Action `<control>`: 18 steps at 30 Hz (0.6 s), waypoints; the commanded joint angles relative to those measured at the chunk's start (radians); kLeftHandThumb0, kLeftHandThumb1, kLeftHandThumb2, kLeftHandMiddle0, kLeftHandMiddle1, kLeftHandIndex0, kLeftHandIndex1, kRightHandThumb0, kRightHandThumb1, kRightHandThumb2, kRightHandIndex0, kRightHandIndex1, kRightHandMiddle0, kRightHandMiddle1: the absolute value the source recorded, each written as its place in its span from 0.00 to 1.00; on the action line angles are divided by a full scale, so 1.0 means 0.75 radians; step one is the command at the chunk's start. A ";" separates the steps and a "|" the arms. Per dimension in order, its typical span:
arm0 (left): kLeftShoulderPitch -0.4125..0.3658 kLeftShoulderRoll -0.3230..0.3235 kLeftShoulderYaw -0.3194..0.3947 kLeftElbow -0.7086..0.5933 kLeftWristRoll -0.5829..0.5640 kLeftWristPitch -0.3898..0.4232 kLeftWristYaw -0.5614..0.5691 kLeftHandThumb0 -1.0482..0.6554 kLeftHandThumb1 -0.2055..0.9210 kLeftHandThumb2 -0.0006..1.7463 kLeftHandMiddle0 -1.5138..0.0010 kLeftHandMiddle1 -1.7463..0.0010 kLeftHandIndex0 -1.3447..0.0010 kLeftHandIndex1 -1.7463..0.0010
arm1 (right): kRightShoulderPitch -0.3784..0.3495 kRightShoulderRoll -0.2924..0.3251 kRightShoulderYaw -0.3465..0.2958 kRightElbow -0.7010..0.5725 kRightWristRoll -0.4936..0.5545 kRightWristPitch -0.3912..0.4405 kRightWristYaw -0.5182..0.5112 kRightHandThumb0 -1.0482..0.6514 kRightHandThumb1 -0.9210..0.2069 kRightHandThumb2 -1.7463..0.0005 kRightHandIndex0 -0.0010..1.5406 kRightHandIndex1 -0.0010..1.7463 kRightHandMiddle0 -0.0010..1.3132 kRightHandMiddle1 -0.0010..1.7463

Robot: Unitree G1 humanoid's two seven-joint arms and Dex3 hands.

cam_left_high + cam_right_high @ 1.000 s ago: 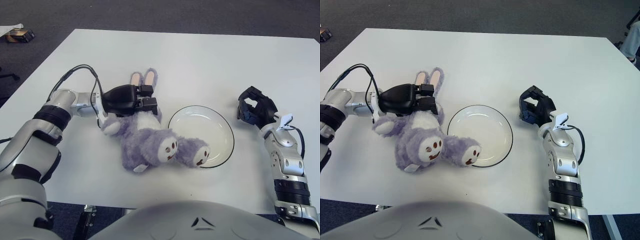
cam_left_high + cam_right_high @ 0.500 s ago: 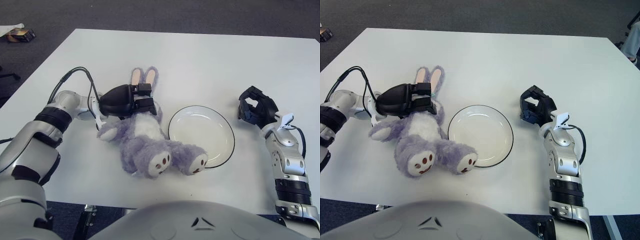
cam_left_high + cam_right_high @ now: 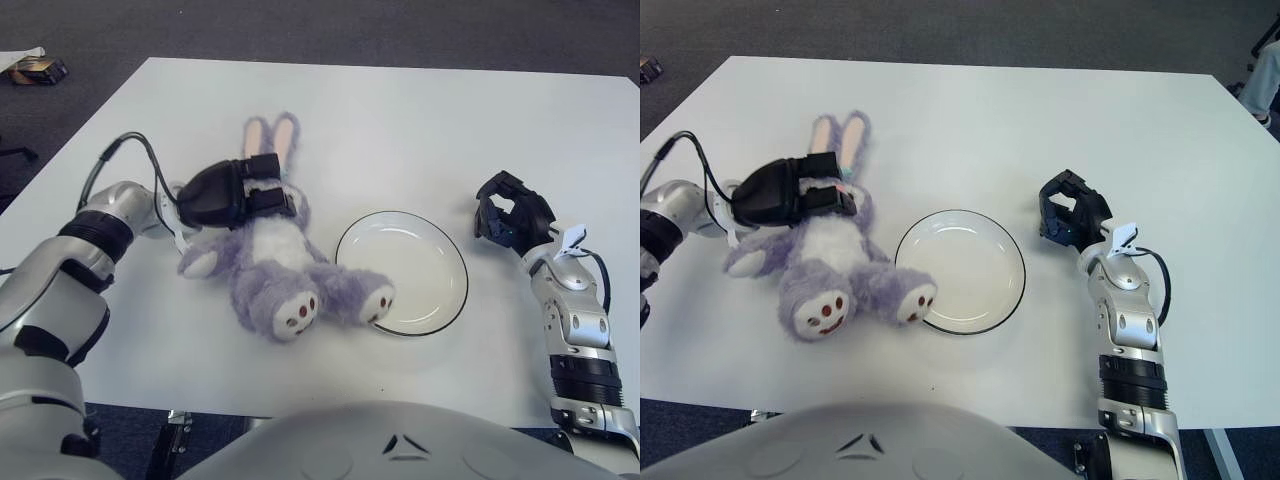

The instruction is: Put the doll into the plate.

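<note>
My left hand (image 3: 228,192) covers the head of the purple plush rabbit (image 3: 275,270), so its face is hidden from me; only the two pink-lined ears (image 3: 272,135) stick out beyond my fingers (image 3: 262,199). My black fingers are curled down over the head and have hold of it. My left forearm comes in from the left edge, a black cable (image 3: 135,150) looping above the wrist.

The rabbit lies on its back on the white table (image 3: 400,110), ears pointing away from me, legs toward me. Its two feet, each with dark red paw pads, face up; the right-hand foot (image 3: 376,302) touches or just overlaps the near-left rim of the plate (image 3: 440,250), though I cannot tell whether it rests on the rim or only beside it. The body is on the table, left of the plate. The plate is white with a dark rim.

My right hand (image 3: 510,218) shows to the right of the plate, apart from it, fingers curled in and holding nothing. No writing is readable anywhere.
</note>
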 commanded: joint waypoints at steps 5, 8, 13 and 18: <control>-0.014 0.098 0.104 -0.100 -0.199 0.027 -0.328 0.61 0.22 0.93 0.46 0.00 0.53 0.05 | 0.068 0.006 0.026 0.109 -0.010 0.104 0.018 0.38 0.27 0.47 0.59 1.00 0.29 1.00; 0.024 0.061 0.128 -0.072 -0.263 0.043 -0.359 0.61 0.22 0.92 0.46 0.00 0.53 0.05 | 0.067 0.006 0.026 0.112 -0.012 0.103 0.019 0.38 0.27 0.47 0.59 1.00 0.29 1.00; 0.065 -0.019 0.169 -0.010 -0.359 0.047 -0.292 0.61 0.19 0.95 0.44 0.00 0.52 0.03 | 0.066 0.002 0.028 0.117 -0.016 0.100 0.022 0.38 0.26 0.47 0.59 1.00 0.29 1.00; 0.063 -0.064 0.203 0.044 -0.423 0.047 -0.268 0.61 0.14 0.99 0.42 0.00 0.49 0.03 | 0.066 0.000 0.031 0.116 -0.021 0.105 0.017 0.38 0.26 0.47 0.59 1.00 0.29 1.00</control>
